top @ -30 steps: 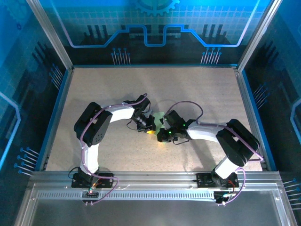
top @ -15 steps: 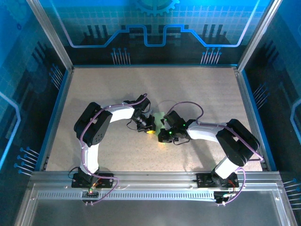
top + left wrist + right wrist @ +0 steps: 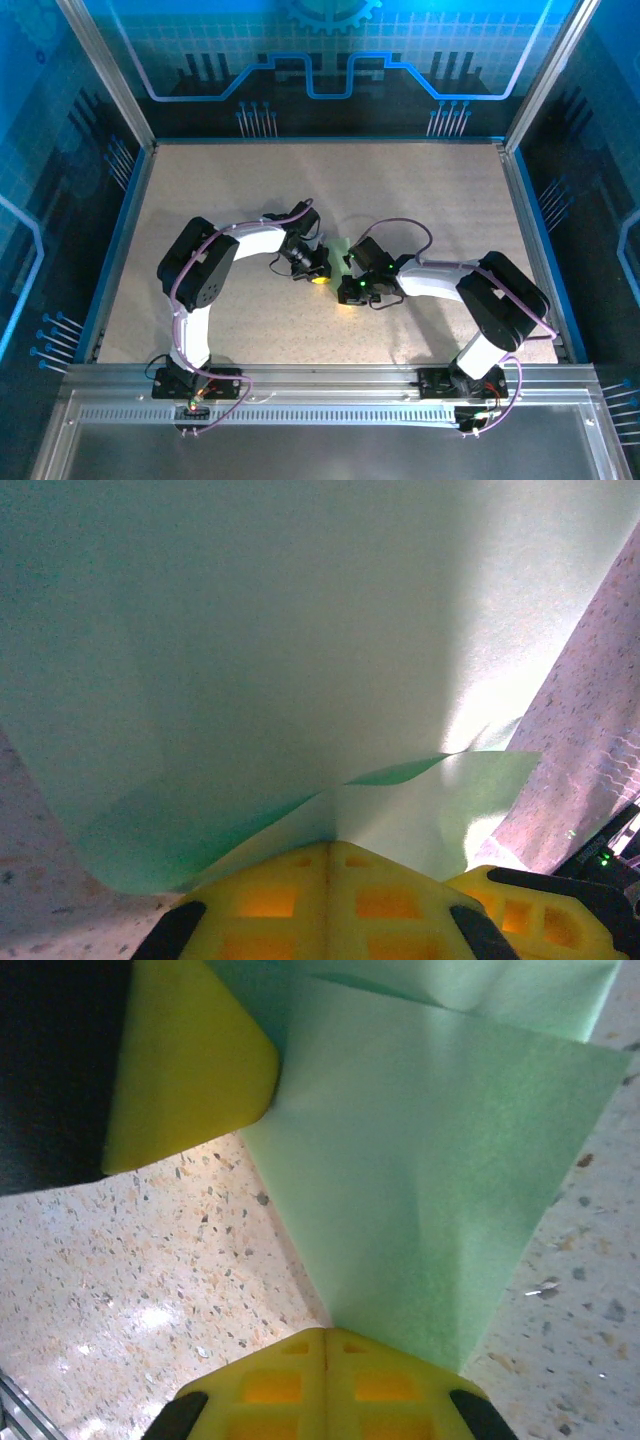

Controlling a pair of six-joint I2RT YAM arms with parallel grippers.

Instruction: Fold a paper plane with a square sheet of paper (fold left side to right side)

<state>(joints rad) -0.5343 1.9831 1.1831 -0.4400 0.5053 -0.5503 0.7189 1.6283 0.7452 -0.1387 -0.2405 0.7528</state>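
The square sheet of paper (image 3: 340, 247) is pale green and partly folded, lying between the two wrists near the table's middle. In the left wrist view its layers (image 3: 300, 660) rise in front of the camera, one flap curling open at the right. My left gripper (image 3: 328, 844) is shut, with the paper's edge running into the seam of its yellow fingers. In the right wrist view a folded flap (image 3: 430, 1170) narrows down to my right gripper (image 3: 327, 1332), which is shut on its near corner. From above, the left gripper (image 3: 319, 277) and right gripper (image 3: 349, 291) almost touch.
The speckled table (image 3: 420, 190) stretches behind and to both sides of the arms, walled by a blue frame (image 3: 130, 200). A yellow finger of the left gripper (image 3: 190, 1070) sits close at the upper left of the right wrist view.
The right arm's elbow has drifted slightly to the left. The left arm and the paper look the same.
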